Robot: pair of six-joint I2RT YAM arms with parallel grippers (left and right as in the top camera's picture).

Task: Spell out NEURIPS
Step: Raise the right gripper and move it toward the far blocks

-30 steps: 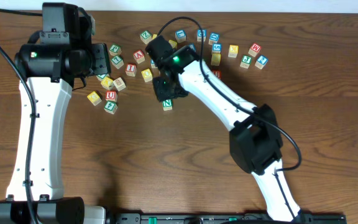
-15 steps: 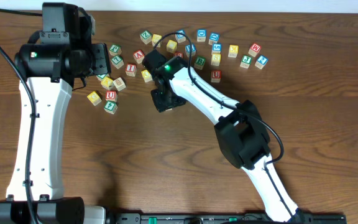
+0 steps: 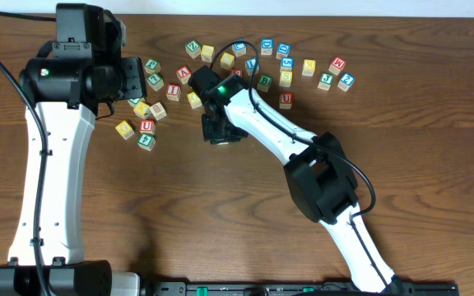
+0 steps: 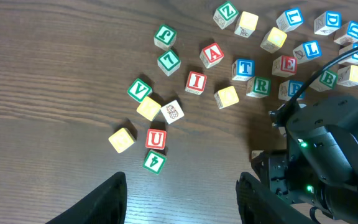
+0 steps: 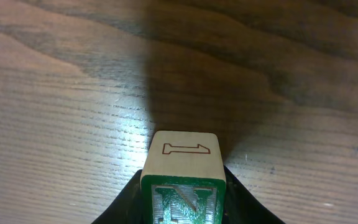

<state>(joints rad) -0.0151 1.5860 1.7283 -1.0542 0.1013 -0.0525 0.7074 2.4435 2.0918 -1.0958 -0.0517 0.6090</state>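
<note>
My right end effector [image 3: 219, 130] is low over the table [image 4: 48, 81], just below the scatter of cubes. Its fingers [image 5: 126, 208] clamp both sides of the N cube [image 5: 182, 163], which shows a green N toward my wrist camera and a red outlined 1 on the face above. From this close I cannot tell whether that cube rests on the wood or sits just off it.

My left end effector [image 4: 182, 199] hovers with its fingers spread apart and nothing between them. Beyond it lies the red U cube [image 4: 156, 139], just beside a green 4 cube [image 4: 155, 162]. The red I cube [image 4: 196, 81] sits near a red A cube [image 4: 212, 55]. Farther right, the green R cube [image 4: 261, 86] is just beside a blue T cube [image 4: 244, 70], with the red E cube [image 4: 284, 65] near them.
</note>
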